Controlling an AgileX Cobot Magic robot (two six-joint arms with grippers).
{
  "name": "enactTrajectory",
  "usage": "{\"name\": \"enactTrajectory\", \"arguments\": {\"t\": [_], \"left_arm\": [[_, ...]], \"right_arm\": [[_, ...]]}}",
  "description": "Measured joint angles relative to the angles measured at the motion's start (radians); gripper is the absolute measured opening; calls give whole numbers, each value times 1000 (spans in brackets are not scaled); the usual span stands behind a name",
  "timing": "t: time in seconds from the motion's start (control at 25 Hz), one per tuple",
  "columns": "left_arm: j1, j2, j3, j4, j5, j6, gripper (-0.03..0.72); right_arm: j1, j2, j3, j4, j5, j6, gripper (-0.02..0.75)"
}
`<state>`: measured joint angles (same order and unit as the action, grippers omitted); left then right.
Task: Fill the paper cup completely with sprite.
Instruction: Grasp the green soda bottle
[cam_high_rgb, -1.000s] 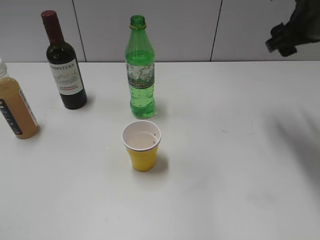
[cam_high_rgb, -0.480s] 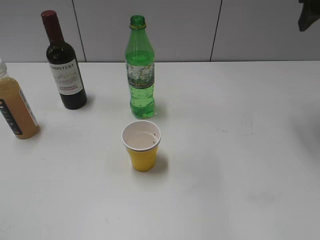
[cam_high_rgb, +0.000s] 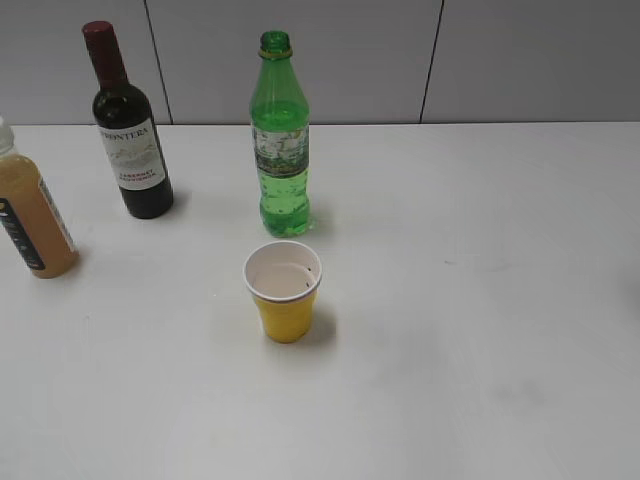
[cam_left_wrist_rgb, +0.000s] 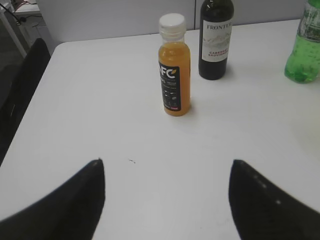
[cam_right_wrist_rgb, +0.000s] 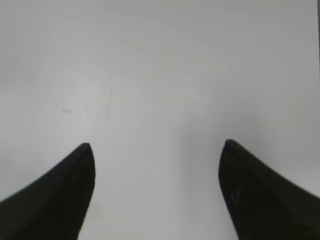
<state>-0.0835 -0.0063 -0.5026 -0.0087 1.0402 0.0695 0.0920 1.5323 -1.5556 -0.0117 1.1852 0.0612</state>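
Pour looks about done; both my grippers free

The yellow paper cup (cam_high_rgb: 284, 291) in front of the green ribbed-plastic sprite bottle (cam_high_rgb: 280, 135) holds clear liquid near its rolled rim; topping-up may remain. My left gripper (cam_left_wrist_rgb: 167, 197) and right gripper (cam_right_wrist_rgb: 156, 187) gape, holding nothing.

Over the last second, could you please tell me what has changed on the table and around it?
A dark arm at the upper right of the exterior view moved up and out of the picture; it cannot be seen there now. Nothing was taken hold of or let go. The green bottle, the yellow cup, the wine bottle and the juice bottle stand where they stood.
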Motion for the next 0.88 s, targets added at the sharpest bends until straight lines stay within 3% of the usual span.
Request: {"name": "enactTrajectory", "arguments": {"t": [0.4,0.88], "left_arm": [[0,0,0,0,0,0,590],[0,0,0,0,0,0,590]], "right_arm": [[0,-370,337,17,-13,-36,594],[0,-768,785,19,-168,-43,594]]}}
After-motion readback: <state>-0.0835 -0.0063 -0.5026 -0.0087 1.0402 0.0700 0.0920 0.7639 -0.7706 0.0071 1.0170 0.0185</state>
